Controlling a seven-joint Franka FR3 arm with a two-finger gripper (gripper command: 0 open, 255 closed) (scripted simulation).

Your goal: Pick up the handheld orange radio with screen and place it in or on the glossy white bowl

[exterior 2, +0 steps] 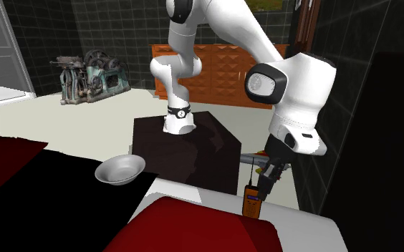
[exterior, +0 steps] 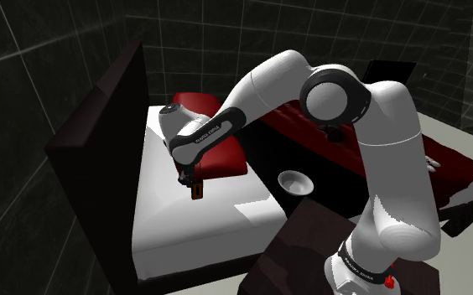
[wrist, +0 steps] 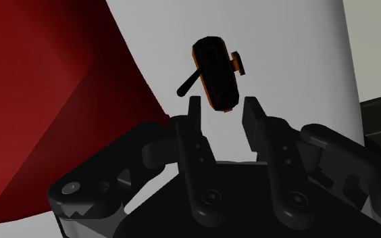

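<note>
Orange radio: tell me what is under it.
The white bed surface lies under the orange radio, next to the red cushion. The patch directly beneath is covered by the radio itself, so whether it touches the surface cannot be told.

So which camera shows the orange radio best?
The second exterior view: the radio shows its orange front plainly, just under the gripper. The wrist view shows it dark with orange edges, beyond the open fingers. The shoulder view shows it small under the gripper, beside the red pillow.
</note>
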